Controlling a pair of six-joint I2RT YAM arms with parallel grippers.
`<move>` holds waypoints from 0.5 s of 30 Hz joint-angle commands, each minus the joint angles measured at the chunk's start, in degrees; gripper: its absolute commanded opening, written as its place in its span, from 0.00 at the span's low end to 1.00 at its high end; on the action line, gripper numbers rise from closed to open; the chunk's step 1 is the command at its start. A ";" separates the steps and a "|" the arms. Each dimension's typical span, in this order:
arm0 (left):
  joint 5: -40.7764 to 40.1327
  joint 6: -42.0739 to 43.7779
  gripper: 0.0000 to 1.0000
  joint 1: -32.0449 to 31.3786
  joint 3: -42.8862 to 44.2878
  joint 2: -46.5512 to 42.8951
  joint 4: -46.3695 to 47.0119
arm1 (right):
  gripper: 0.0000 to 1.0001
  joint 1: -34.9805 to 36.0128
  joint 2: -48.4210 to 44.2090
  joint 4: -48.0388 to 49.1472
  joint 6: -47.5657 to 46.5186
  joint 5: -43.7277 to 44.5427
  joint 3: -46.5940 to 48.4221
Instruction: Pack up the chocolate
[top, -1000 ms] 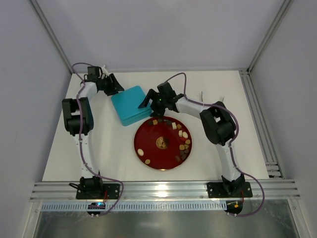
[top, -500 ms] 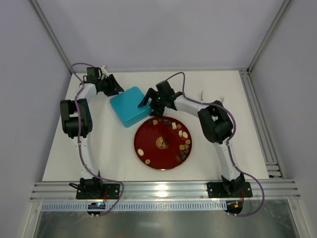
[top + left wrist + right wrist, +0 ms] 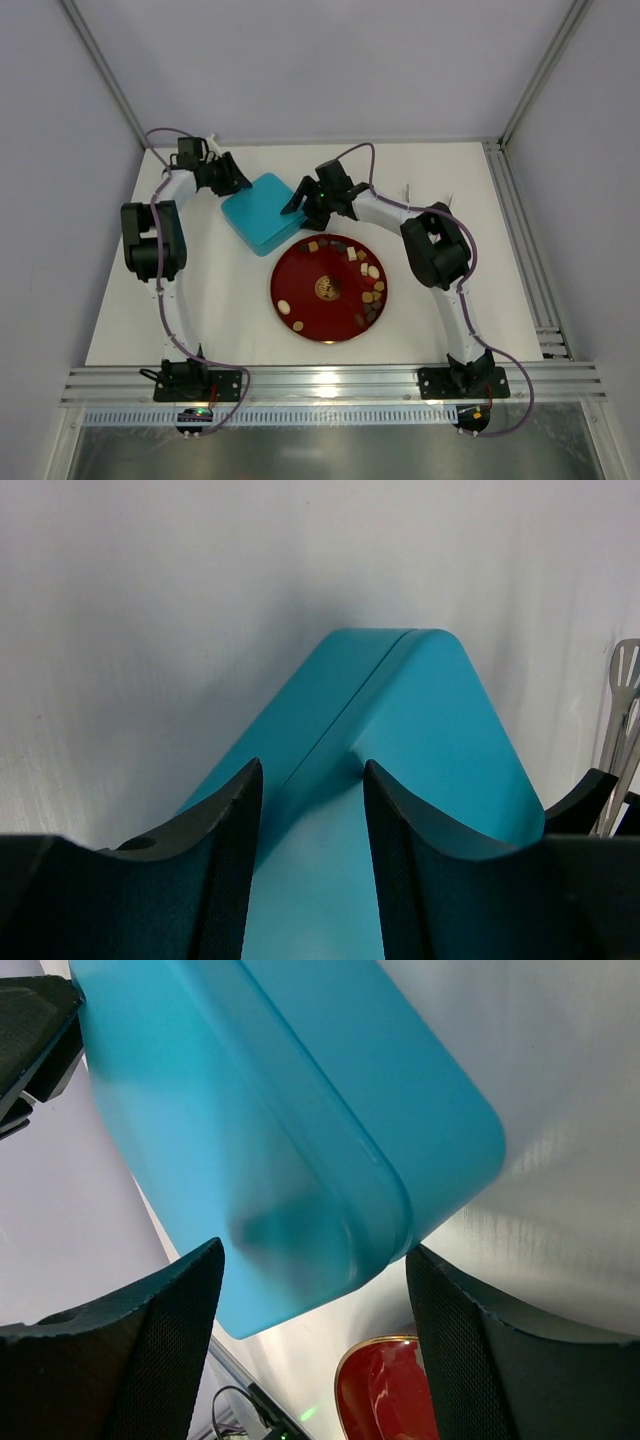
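Much chocolate lies on the red plate. The right pincer gapes round the shut teal box corner; whether the left pincer grips is unclear. Lopsided squeezing could skid the box.

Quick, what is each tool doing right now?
Left tool: at the teal box, grip cannot be told.
Right tool: open, astride the teal box's corner.

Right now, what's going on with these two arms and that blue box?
Two robot arms are working at a closed teal plastic box toward the back of the white table. The left gripper straddles the box's far-left corner. The right gripper brackets its right corner, jaws apart. The small brown, tan and white chocolate pieces lie on the round red plate beside the box.
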 commanded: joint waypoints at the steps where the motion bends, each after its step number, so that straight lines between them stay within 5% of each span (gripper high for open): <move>1: -0.85 0.73 0.44 -0.33 -1.00 -2.54 0.04 | 0.74 -0.27 0.27 1.24 -0.18 1.06 1.52; 15: -2.00 0.90 0.43 -0.68 -3.72 -2.98 -0.22 | 0.54 -0.97 2.03 -0.25 -2.82 2.91 0.11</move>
